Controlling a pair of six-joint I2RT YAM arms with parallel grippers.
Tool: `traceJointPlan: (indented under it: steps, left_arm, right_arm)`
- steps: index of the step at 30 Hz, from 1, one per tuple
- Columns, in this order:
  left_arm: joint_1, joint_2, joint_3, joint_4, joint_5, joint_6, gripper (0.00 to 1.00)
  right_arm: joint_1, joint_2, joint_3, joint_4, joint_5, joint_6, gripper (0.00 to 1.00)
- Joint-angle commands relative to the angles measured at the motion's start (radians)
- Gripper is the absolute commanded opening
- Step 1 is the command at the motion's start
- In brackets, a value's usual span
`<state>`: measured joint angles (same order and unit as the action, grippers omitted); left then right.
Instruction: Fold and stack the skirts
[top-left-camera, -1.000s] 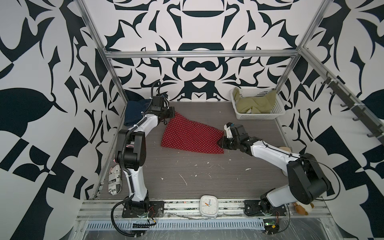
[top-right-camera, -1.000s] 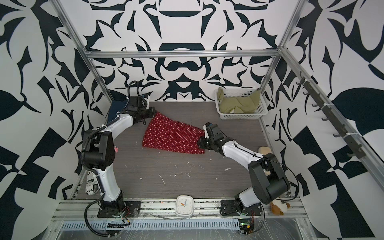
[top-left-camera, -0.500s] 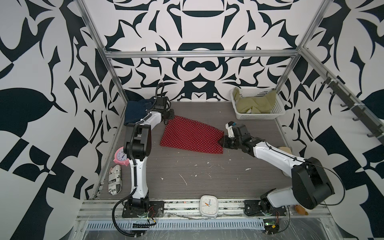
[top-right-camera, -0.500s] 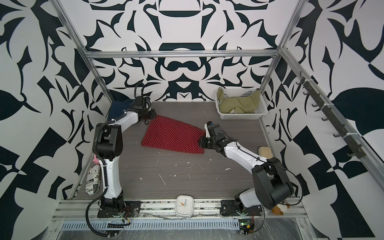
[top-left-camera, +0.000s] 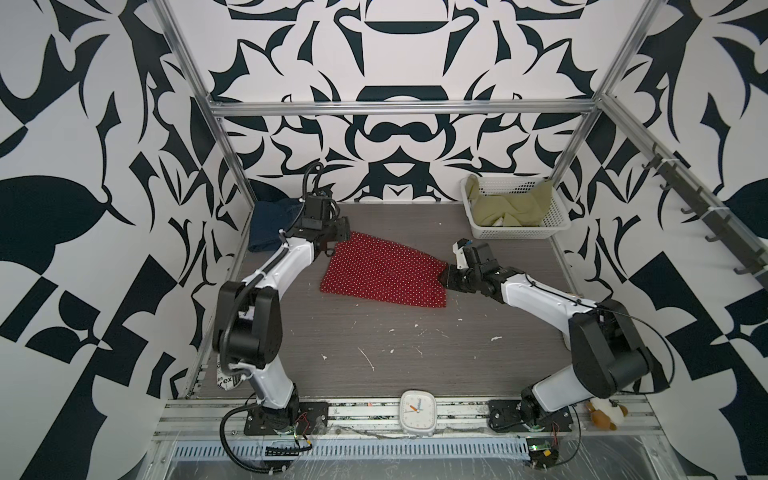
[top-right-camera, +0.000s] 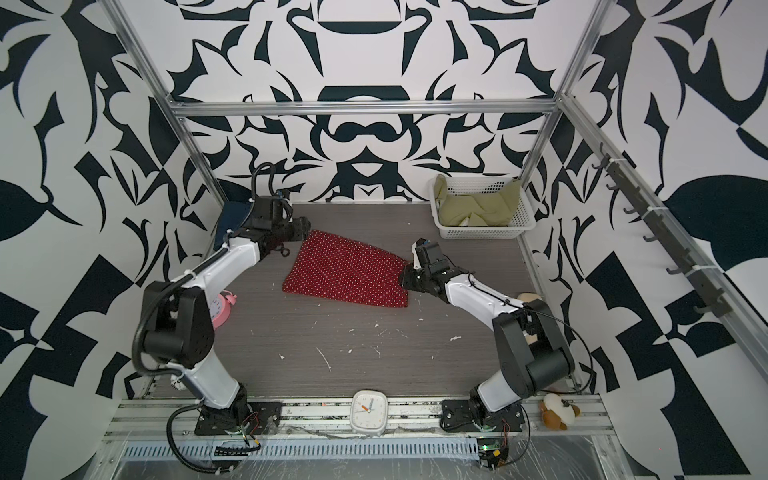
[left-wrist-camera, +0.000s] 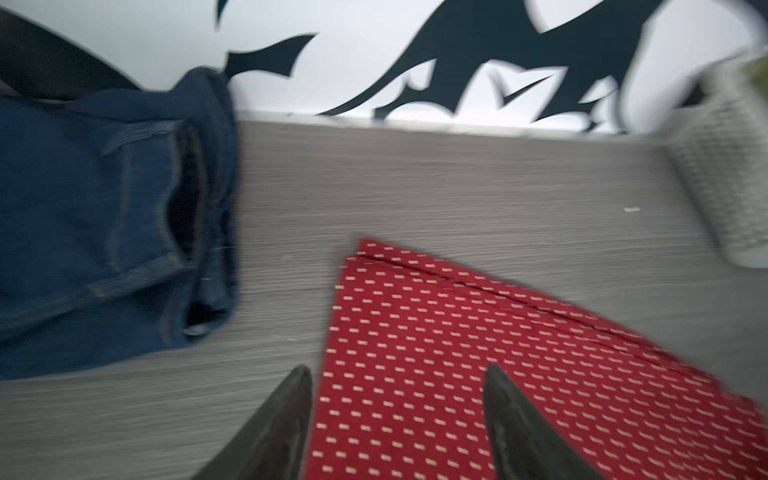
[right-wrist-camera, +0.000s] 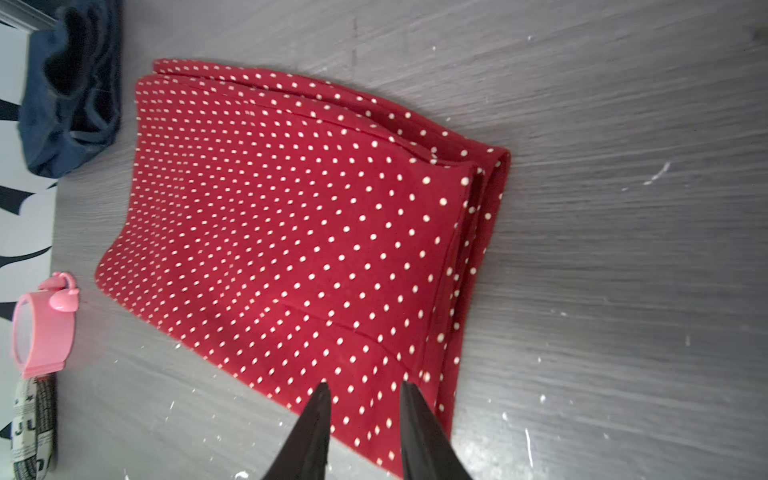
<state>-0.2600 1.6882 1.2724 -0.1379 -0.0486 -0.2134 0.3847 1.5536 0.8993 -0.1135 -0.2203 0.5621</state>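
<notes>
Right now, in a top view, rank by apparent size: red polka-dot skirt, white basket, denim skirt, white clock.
1. red polka-dot skirt and white basket: too alike to rank
2. denim skirt, partly hidden
3. white clock

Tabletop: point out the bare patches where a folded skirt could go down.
Widest bare patch: front, between the red skirt and the white clock. Smaller one at the back, between denim skirt and basket. Crowded: back corners.
</notes>
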Motion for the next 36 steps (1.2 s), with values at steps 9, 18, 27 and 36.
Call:
traceJointPlan:
  steps: [9,18,27,36]
  left_arm:
    - [-0.036,-0.052,-0.404,0.172,0.064,-0.153,0.60]
    - [-0.035,-0.032,-0.488,0.237,0.050,-0.191,0.54]
    - [-0.034,-0.099,-0.583,0.227,0.042,-0.262,0.54]
    - [-0.038,-0.349,-0.628,0.112,0.012,-0.304,0.55]
  right_arm:
    - [-0.024,0.172,0.108,0.048,0.027,0.030,0.16]
    - [-0.052,0.235,0.066,0.062,0.051,0.033,0.15]
    - [-0.073,0.211,0.055,0.066,0.027,0.018,0.15]
    - [-0.087,0.016,0.056,0.048,-0.026,-0.014,0.34]
